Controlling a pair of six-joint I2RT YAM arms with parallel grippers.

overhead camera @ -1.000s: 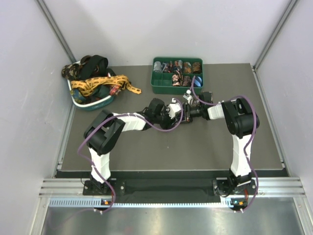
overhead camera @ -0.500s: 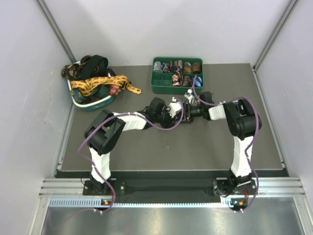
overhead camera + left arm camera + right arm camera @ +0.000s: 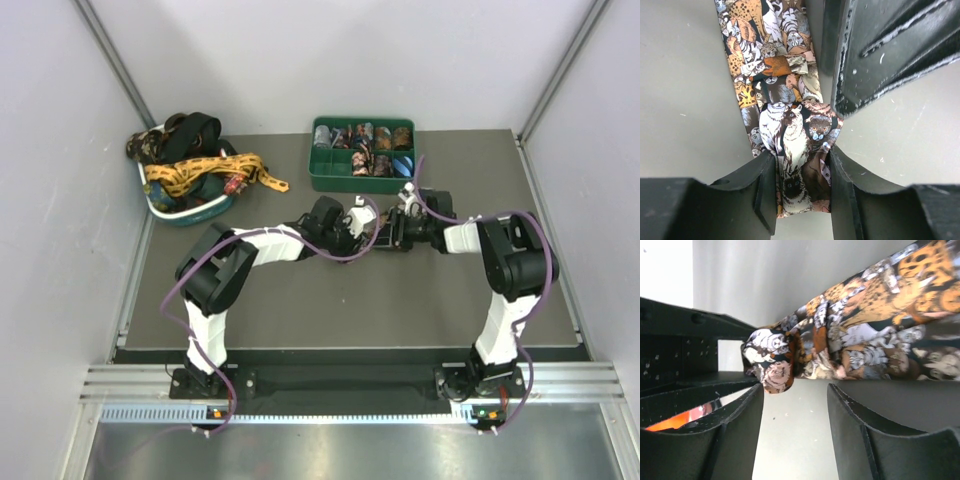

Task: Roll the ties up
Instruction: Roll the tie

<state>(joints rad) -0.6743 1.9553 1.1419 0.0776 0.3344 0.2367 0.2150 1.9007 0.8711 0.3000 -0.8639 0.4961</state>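
Overhead, a dark grey rectangular table [image 3: 330,310] sits boxed in by pale walls on the left, back and right. Bare surface shows across its near half and along its right side. The two arms meet near the middle, well apart from every edge.

At the back edge stands a green plastic compartment tray [image 3: 340,183] filled with small rolled ties [image 3: 365,138]. It is near the right arm's wrist but not touching it. At the back left, a teal-and-white basket [image 3: 190,212] holds a heap of loose ties [image 3: 190,150], and one yellow patterned strip [image 3: 235,168] spills over its rim. Thin purple cables [image 3: 335,258] loop along both arms.

Both arms are folded at the elbow with forearms stretched inward, so the claws face each other tip to tip. The left gripper [image 3: 801,155] pinches the folded end of a brown animal-print fabric necktie [image 3: 790,125], with cloth pressed against both black fingers. The rest of the necktie lies flat on the table beyond. The right gripper [image 3: 795,390] has its jaws spread with only table between them, just beside the necktie's curled end.
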